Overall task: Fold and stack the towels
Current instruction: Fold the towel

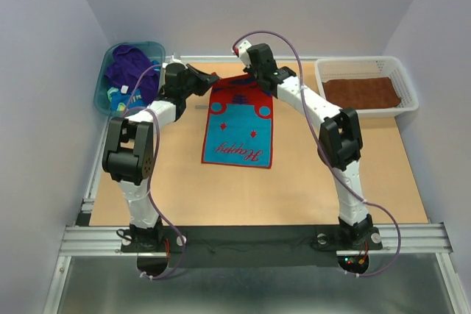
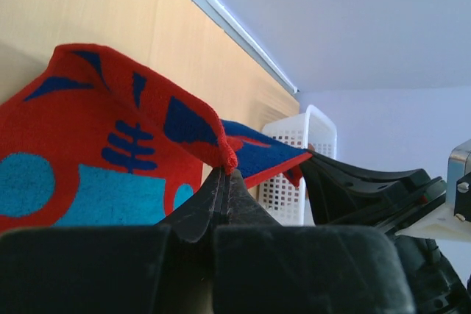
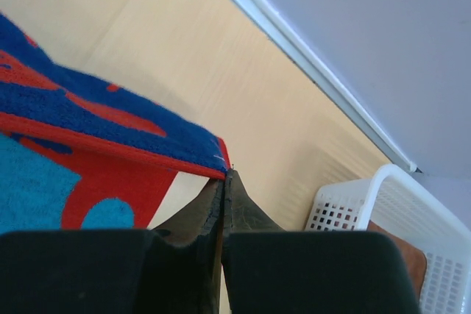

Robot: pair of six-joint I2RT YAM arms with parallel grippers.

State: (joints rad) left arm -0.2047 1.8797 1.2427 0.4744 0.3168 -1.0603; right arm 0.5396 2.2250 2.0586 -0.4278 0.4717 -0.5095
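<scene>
Top external view: the red towel [image 1: 239,130] with blue marks lies spread lengthwise at the centre of the surface [image 1: 331,182], with its far edge raised. Judge this as the opening fold. The left pincer [image 2: 224,173] is pressed together on the far left corner, and the right pincer [image 3: 224,176] is pressed together on the far right corner. Your next move likely calls for carrying both corners level and taut toward the near edge, then letting go once the edges line up. A brown towel [image 1: 362,92] lies in the white basket [image 1: 403,86] at far right. A purple towel [image 1: 132,68] fills the teal tub [image 1: 99,93] at far left. The arms hide both gripped corners from above, the wrist views cut off the near edge, and you cannot tell how deep each bite is.
</scene>
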